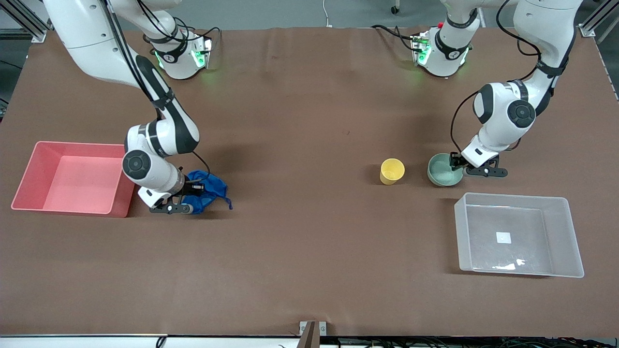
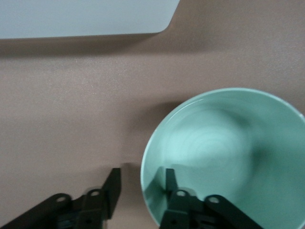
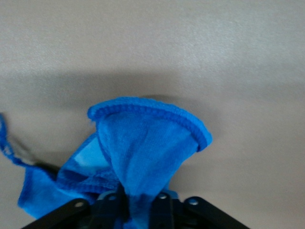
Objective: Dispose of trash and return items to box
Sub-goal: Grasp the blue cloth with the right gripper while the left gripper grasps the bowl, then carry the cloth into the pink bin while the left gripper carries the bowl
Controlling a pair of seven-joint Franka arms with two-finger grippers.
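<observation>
Right claw (image 3: 136, 202) — pinched on rag (image 1: 208, 188), beside pink bin (image 1: 29, 191), right arm's end of worktop (image 1: 300, 251) | Left claw (image 2: 140, 188) — fingers straddle bowl (image 1: 442, 170) rim, one inside, one outside | cup (image 1: 391, 171) — beside bowl | clear box (image 1: 561, 241) — nearer camera edge than bowl

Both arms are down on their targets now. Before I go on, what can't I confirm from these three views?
- Front view: right tool on the blue rag; the wrist hides the grip.
- Right wrist view: rag bunches over the fingers, lower part cut off by the edge.
- Left wrist view: left tool straddles the green bowl rim; contact unclear, bowl cut off.
- Yellow cup: inside hidden.
</observation>
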